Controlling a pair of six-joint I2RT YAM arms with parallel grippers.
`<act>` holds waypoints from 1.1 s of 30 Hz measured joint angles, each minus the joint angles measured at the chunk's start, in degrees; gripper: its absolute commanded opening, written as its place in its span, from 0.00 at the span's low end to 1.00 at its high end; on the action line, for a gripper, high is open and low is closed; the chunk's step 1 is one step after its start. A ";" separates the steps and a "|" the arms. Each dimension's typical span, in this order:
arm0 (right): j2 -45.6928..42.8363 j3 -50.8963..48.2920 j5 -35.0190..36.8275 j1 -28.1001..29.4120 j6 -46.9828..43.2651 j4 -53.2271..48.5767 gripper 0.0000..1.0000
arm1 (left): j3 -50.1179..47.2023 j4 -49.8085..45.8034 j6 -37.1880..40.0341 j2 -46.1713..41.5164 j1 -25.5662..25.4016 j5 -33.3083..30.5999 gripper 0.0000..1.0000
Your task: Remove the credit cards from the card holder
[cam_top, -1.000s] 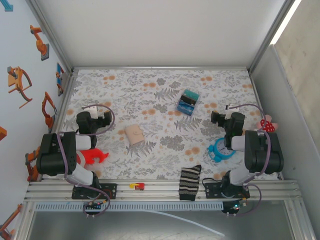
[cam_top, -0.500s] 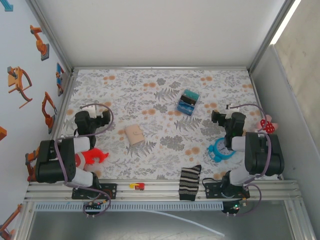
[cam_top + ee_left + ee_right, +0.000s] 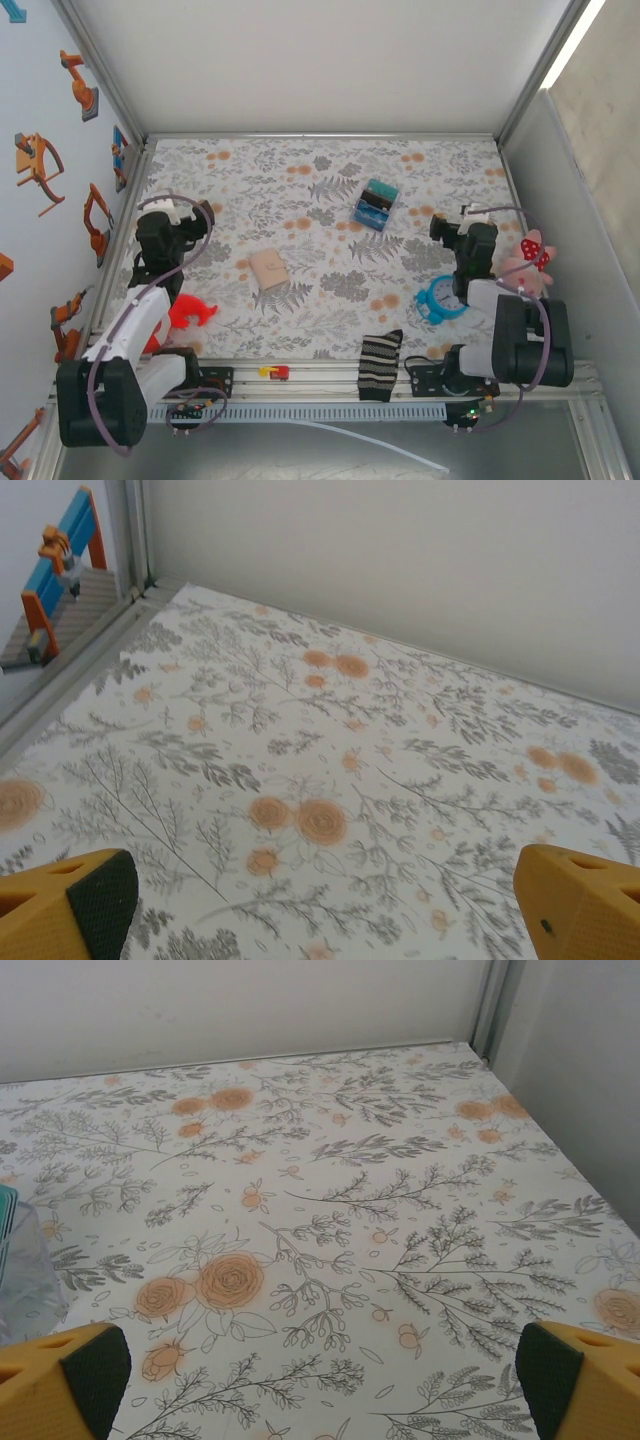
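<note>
Left wrist view: left gripper [image 3: 322, 895] has fingers wide apart, nothing btw them. Right gripper [image 3: 320, 1375] is the same, wide apart & empty. Card holder [image 3: 268, 268] lies flat btw the two, prob. folded shut, but it's too small to be sure. It's a bit oblong, with its long side roughly front to back. Left gripper is left of it & a bit farther back. Right gripper is far off on its right. Left arm is nearer, so it looks best for the reach.

Striped sock [image 3: 380, 365] lies near blue alarm clock [image 3: 436, 300].
</note>
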 measured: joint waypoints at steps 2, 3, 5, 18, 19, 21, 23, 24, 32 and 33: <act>-1.49 1.77 1.18 0.02 0.66 -4.26 0.99 | 1.88 -6.12 -3.58 -2.12 -2.69 -1.31 0.97; -1.92 2.69 1.66 0.11 0.98 -5.81 1.00 | 2.58 -8.37 -4.85 -2.82 -3.69 -1.90 0.97; -2.78 4.68 2.49 0.52 1.51 -8.83 1.00 | 4.11 -13.79 -7.89 -4.63 -6.62 -3.78 0.97; -5.53 12.02 11.15 11.69 4.74 -26.21 1.00 | 4.81 -29.73 -18.27 -1.55 -28.13 -12.48 0.97; -5.73 12.52 12.00 12.66 5.31 -27.52 1.00 | 4.81 -29.81 -18.78 -0.17 -29.51 -12.79 0.97; -5.95 13.73 13.62 14.45 6.73 -30.25 0.99 | 4.81 -29.79 -19.78 2.60 -31.91 -13.38 0.97; -5.95 15.47 15.02 16.17 8.66 -33.46 0.99 | 4.83 -29.66 -20.87 5.64 -34.14 -13.77 0.97; -5.95 16.35 15.56 16.92 9.66 -35.06 1.00 | 4.85 -29.55 -21.35 7.26 -35.15 -13.84 0.97; -6.86 19.19 16.76 20.96 16.90 -44.59 1.00 | 9.01 -29.68 -25.24 20.22 -40.83 -15.37 0.97; -7.23 19.19 16.74 21.38 17.64 -45.40 1.00 | 9.62 -29.77 -25.59 21.09 -40.98 -15.78 0.97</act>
